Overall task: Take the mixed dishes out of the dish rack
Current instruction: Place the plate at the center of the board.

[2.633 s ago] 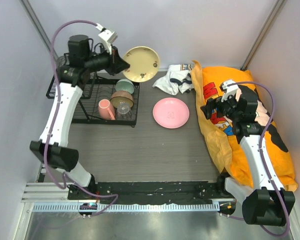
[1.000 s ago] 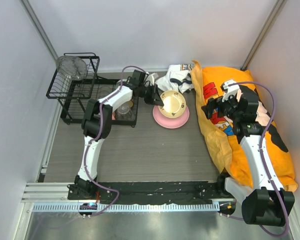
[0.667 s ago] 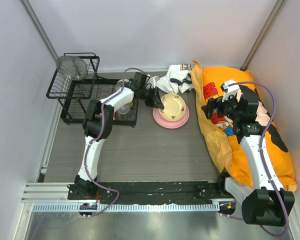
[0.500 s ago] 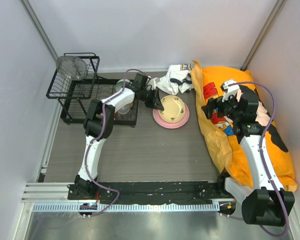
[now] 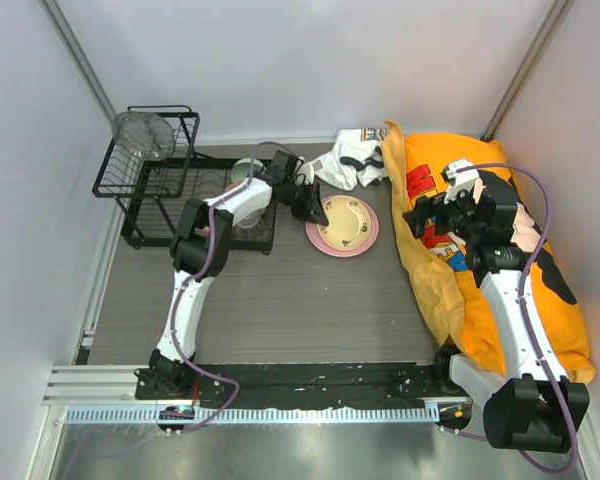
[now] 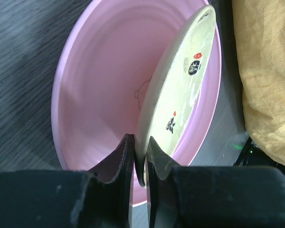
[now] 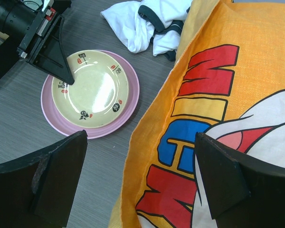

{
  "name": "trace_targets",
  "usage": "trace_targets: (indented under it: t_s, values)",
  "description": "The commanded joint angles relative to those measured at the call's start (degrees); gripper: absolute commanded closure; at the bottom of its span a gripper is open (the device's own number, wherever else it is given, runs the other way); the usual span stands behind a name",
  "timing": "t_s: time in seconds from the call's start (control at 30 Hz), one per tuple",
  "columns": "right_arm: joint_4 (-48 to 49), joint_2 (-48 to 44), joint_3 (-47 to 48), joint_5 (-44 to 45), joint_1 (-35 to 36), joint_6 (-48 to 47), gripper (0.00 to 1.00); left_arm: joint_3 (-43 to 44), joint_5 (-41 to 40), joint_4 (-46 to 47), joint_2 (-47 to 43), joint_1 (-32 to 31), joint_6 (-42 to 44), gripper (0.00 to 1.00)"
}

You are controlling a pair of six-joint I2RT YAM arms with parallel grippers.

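The tan shallow dish [image 5: 348, 222] sits tilted on the large pink plate [image 5: 340, 251] on the table, right of the black dish rack [image 5: 150, 195]. My left gripper [image 5: 315, 207] is shut on the dish's left rim. In the left wrist view the jaws [image 6: 141, 161] pinch the rim of the dish [image 6: 180, 95] over the pink plate [image 6: 99, 95]. The right wrist view shows the dish [image 7: 92, 95], the plate [image 7: 134, 90] and my left gripper [image 7: 69, 78]. My right gripper [image 5: 428, 215] is open and empty above the orange cloth. The mint-green bowl [image 5: 245, 168] sits in the rack; the mug and the cup are mostly hidden by my left arm.
An orange printed cloth [image 5: 500, 260] covers the right side of the table. A crumpled white garment [image 5: 350, 160] lies behind the plates. A round clear glass plate sits in the rack's upper basket. Walls close in the left, back and right.
My left gripper brought the tan dish from above the rack down onto the pink plate, and the dish is still tilted. The right arm has not moved.
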Motion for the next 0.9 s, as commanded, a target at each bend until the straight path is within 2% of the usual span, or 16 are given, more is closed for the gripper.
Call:
trace_targets:
  t_s: [0.0,0.27,0.43,0.6,0.67,0.73,0.87]
  values:
    - [2.3,-0.9,1.0,-0.3,-0.3,-0.3,0.0,1.8,-1.4,-1.1,-0.3,-0.4,2.7,0.81]
    - [2.2,-1.1,1.0,-0.4,-0.3,-0.3,0.0,2.7,-2.6,-2.4,-0.2,-0.4,3.9,0.74]
    - [2.2,-1.0,1.1,-0.4,-0.3,-0.4,0.0,3.1,-3.2,-2.9,-0.3,-0.4,4.3,0.62]
    - [2.0,-1.1,1.1,-0.4,-0.3,-0.4,0.0,3.4,-3.7,-3.2,-0.6,-0.4,4.8,0.46]
    - [2.1,-1.1,1.2,-0.4,-0.3,-0.4,0.0,3.5,-4.0,-3.5,-0.9,-0.4,5.0,0.43]
    - [2.2,-1.1,1.2,-0.4,-0.3,-0.4,0.0,3.6,-4.5,-3.8,-1.3,-0.4,5.4,0.35]
    - [2.1,-1.1,1.2,-0.5,-0.3,-0.4,0.0,3.5,-7.4,-5.0,-3.4,-0.4,6.5,0.31]
